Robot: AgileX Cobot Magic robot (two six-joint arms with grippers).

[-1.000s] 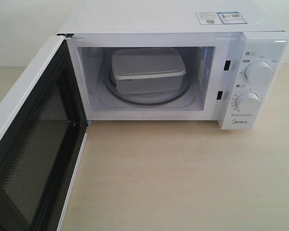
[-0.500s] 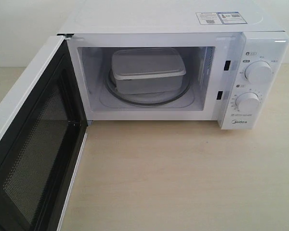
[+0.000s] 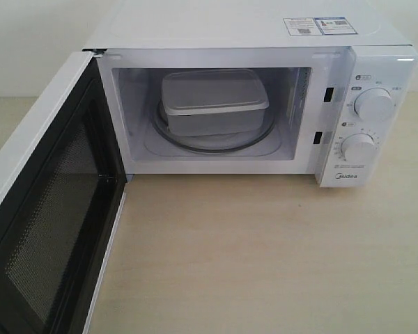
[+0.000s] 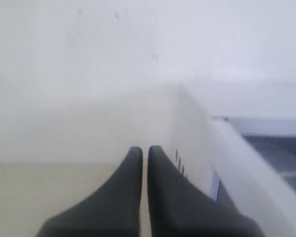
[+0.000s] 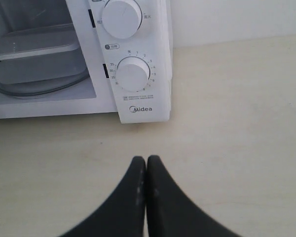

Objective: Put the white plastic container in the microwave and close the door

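Observation:
The white plastic container (image 3: 212,101) sits lidded on the glass turntable inside the white microwave (image 3: 265,31). The door (image 3: 52,202) stands swung wide open on the left, its black mesh inner face showing. Neither gripper appears in the exterior view. In the left wrist view my left gripper (image 4: 144,150) is shut and empty, close beside the outer white edge of the door (image 4: 197,143). In the right wrist view my right gripper (image 5: 146,160) is shut and empty over the table, in front of the microwave's knob panel (image 5: 133,74); the container (image 5: 34,54) shows inside the cavity.
The light wooden table (image 3: 265,257) stretches in front of the microwave. Two round knobs (image 3: 373,104) are on the right panel, stickers (image 3: 319,26) on the top. A white wall (image 3: 28,42) stands behind.

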